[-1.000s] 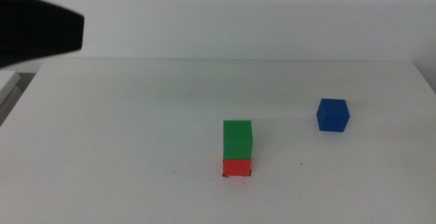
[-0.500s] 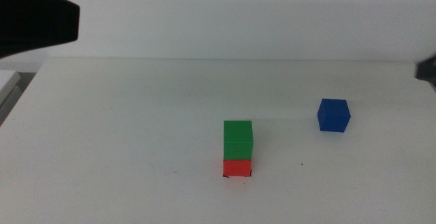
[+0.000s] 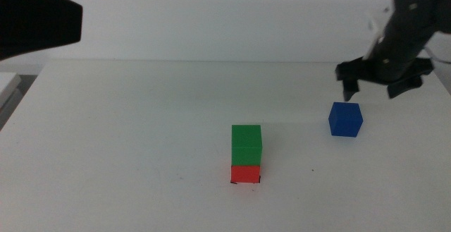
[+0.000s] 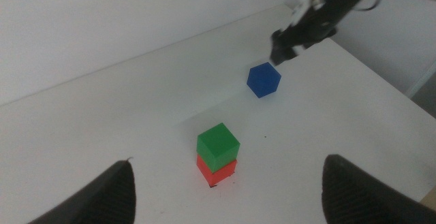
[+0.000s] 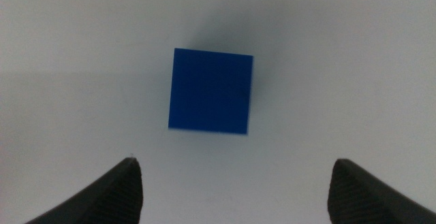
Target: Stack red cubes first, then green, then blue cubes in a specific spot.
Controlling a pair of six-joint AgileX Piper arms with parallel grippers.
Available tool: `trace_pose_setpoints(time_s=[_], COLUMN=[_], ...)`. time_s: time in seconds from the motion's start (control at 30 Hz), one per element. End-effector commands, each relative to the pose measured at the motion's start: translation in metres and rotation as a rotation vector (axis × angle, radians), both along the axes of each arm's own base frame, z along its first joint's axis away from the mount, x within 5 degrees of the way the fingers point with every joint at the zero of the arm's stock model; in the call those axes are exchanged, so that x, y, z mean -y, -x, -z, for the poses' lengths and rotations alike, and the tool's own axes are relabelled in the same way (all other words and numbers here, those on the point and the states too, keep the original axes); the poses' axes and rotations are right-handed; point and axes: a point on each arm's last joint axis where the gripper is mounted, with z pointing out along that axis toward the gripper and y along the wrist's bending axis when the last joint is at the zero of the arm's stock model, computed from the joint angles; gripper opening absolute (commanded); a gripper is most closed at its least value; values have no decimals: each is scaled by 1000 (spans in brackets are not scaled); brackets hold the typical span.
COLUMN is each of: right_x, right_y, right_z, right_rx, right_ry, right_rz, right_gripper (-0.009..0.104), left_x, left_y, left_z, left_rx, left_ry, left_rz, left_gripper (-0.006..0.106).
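Note:
The green cube (image 3: 246,144) sits on the red cube (image 3: 245,173), which stands on the corner marks of the specific spot (image 3: 232,182) at the table's front middle. The same stack shows in the left wrist view, green cube (image 4: 218,144) over red cube (image 4: 216,171). The blue cube (image 3: 345,119) lies alone to the right, also seen as blue cube (image 4: 263,80) and blue cube (image 5: 211,91). My right gripper (image 3: 373,91) hangs open just above and behind it. My left gripper (image 4: 228,183) is open, held high at the far left, away from the cubes.
A small black speck (image 3: 313,170) marks the white table (image 3: 141,154) right of the stack. The left arm's dark body (image 3: 35,24) fills the upper left corner. The table's left edge (image 3: 17,98) drops off there.
The right arm has swung in from the right edge and now hovers over the blue cube. The left arm and all three cubes stay where they were.

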Motion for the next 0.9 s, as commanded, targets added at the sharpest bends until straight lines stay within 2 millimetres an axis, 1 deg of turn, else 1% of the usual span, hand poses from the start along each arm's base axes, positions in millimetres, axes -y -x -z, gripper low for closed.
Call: trace_pose_setpoints(time_s=[0.0,0.07,0.2,0.37,0.4,0.47,0.5,0.53,0.57,0.6,0.63,0.67,0.7,0.77,0.87], right_x=[-2,-4,-7,-10,-11,-11,-11,-11,-10,-10,-9,-12,-15,-32,-72], right_y=[-14,-22,-31,-41,-43,-46,-46,-47,-47,-47,-44,-41,-36,-17,22], right_z=[16,29,54,75,79,87,89,90,89,86,78,65,53,19,-22], right_rx=[-42,-63,-95,-67,-62,-67,-64,-59,-53,-49,-43,-26,-9,11,26], right_ry=[18,7,6,-7,-9,-7,-5,-1,1,2,-2,-4,-9,-13,-44], right_rz=[22,25,26,23,21,21,20,27,41,51,64,65,60,19,-3], right_gripper=[93,93,93,92,88,74,60,43,27,15,5,-1,-2,0,0], left_x=[0,0,0,0,0,0,0,0,0,0,0,0,0,0,0], left_y=[-1,-1,-1,-1,-1,-1,-1,-1,-1,-1,-1,-1,-1,-1,-1], left_z=[-1,-1,-1,-1,-1,-1,-1,-1,-1,-1,-1,-1,-1,-1,-1], left_rx=[10,10,10,10,10,10,10,10,10,10,10,10,10,10,10], left_ry=[6,6,6,6,6,6,6,6,6,6,6,6,6,6,6], left_rz=[-6,-6,-6,-6,-6,-6,-6,-6,-6,-6,-6,-6,-6,-6,-6], left_gripper=[94,94,94,94,94,94,94,94,94,94,94,94,94,94,94])
